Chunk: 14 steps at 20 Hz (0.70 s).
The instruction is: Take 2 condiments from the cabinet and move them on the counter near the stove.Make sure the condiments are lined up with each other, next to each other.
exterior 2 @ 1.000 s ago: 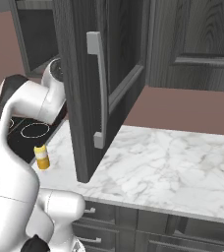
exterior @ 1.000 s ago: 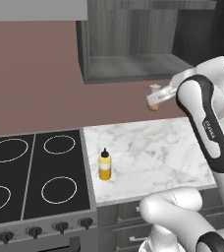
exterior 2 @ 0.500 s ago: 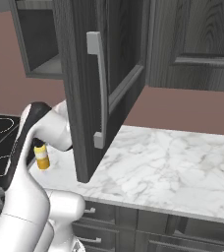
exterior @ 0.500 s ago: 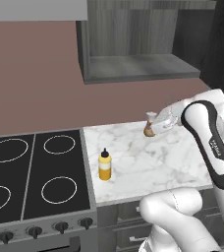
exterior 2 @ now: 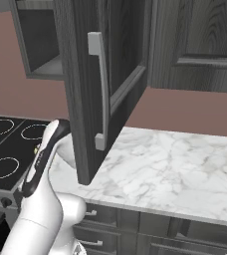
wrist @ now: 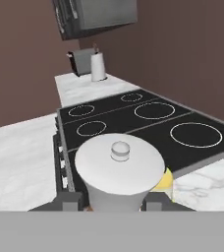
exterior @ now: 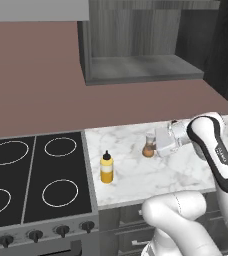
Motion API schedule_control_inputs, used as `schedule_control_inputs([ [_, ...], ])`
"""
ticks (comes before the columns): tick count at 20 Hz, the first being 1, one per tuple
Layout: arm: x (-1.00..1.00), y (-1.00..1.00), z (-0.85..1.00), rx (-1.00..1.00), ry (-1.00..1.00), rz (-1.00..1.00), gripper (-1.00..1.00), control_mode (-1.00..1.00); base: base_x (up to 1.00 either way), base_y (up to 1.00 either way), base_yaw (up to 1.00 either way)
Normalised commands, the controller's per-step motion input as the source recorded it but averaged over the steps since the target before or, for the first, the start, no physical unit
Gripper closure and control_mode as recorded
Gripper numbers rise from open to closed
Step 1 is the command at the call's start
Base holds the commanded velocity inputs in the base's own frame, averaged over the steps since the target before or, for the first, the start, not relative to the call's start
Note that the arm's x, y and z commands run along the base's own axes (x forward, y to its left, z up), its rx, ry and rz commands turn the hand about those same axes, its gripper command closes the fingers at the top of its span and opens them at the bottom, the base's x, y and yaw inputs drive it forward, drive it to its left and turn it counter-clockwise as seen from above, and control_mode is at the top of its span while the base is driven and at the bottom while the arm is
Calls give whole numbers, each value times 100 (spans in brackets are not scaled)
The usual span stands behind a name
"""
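While gripper grips shaker, arm lowers it toward counter.

Condiments: two, one yellow bottle beyond the fingers and one brown shaker between them. Cooktop: one, with four ring burners and four front knobs in the left base view. Also one open cabinet, one cabinet door with one handle, one counter, one paper roll.

Yellow sqz bottle upright on counter by stove, brown shaker (white top) held nearby
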Motion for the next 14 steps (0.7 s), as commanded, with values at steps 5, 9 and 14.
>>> schedule_control_inputs([
  [5,0,16,-53,-2,-1,29,100,-100,0,0,0],
  [9,0,2,-34,-2,-1,22,100,-100,0,0,0],
  [14,0,0,-26,0,0,15,100,-100,0,0,0],
])
